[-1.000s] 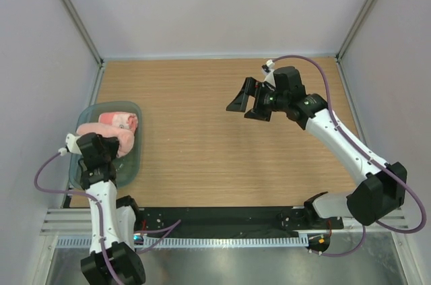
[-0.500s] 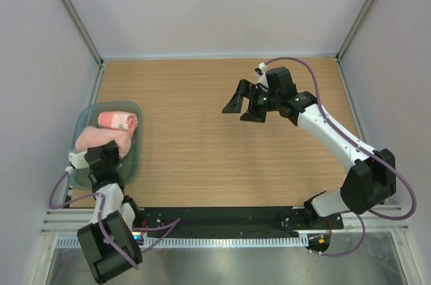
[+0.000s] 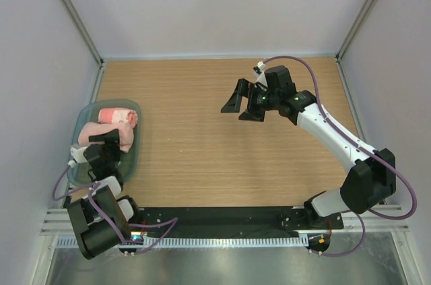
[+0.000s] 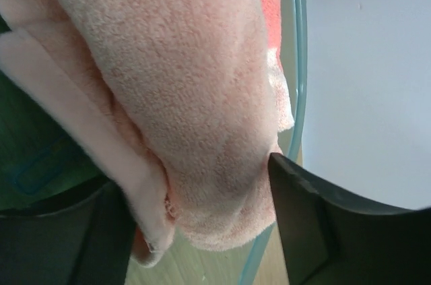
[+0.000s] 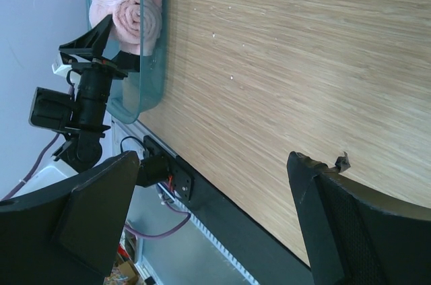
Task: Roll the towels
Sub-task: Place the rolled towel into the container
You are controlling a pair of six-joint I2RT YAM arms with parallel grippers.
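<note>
Up close: left pincer [image 3: 111,145] spread loose around a rolled towel [image 4: 182,96], likely to leave it in the plastic tray [image 5: 145,89] beside another rolled towel [image 3: 118,117]. Farther off: right pincer [image 3: 241,106] wide open, holding nothing, up over the wooden surface [image 3: 202,164], out of the way.

- Two towels, both rolled: a deeper salmon one [image 3: 119,117] with white marks at one end, and a paler pink one [image 3: 98,133] beside it.
- One translucent grey-green tray [image 3: 135,147], with both towels in it.
- One wooden table [image 3: 195,137].
- Two robot arms: a left arm [image 3: 110,186] and a right arm [image 3: 331,131].
- Two grippers, one on each arm: the left gripper [image 3: 106,139] and the right gripper [image 3: 241,109], each with two black fingers.
</note>
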